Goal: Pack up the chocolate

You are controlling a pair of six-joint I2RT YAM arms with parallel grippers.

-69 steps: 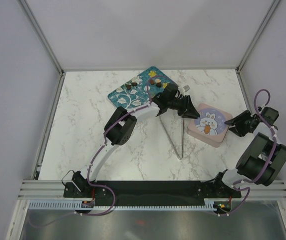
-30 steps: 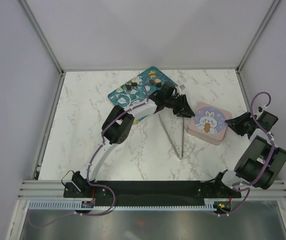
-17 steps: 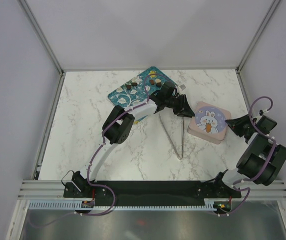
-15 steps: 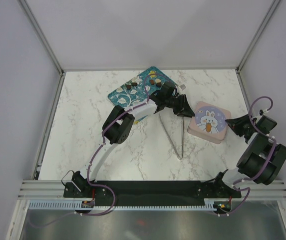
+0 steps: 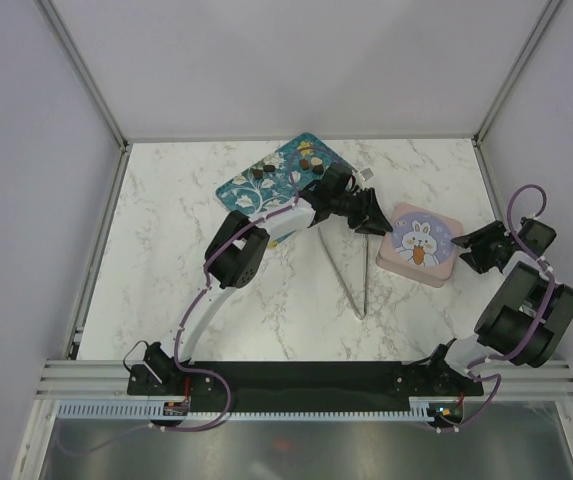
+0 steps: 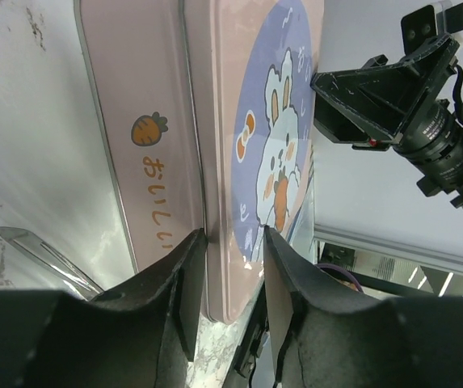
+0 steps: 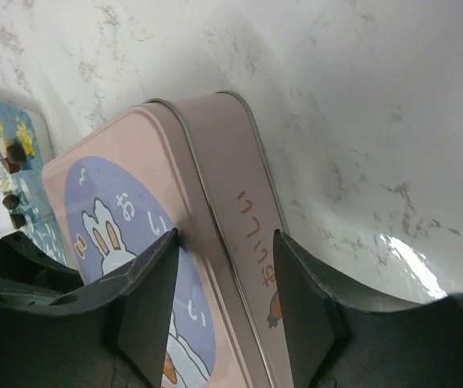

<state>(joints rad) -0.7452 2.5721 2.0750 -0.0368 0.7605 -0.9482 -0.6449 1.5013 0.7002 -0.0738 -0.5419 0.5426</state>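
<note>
The chocolate [image 5: 308, 163] lies in two small clusters on the teal tray [image 5: 238, 192], in the upper middle of the overhead view. The pieces are rounded and bite-sized, mostly dark brown, a few lighter or cream. To the tray's right on the marble counter [image 5: 166, 260] sits the pink tin [image 5: 421, 245], lid on, with the tongs [image 5: 364, 285] lower left of it. The left pincer [image 6: 235, 234] is partly open around the tin's lid rim. The right pincer [image 7: 225, 236] straddles the opposite rim, its fingers wider apart; I cannot tell whether it grips.
</note>
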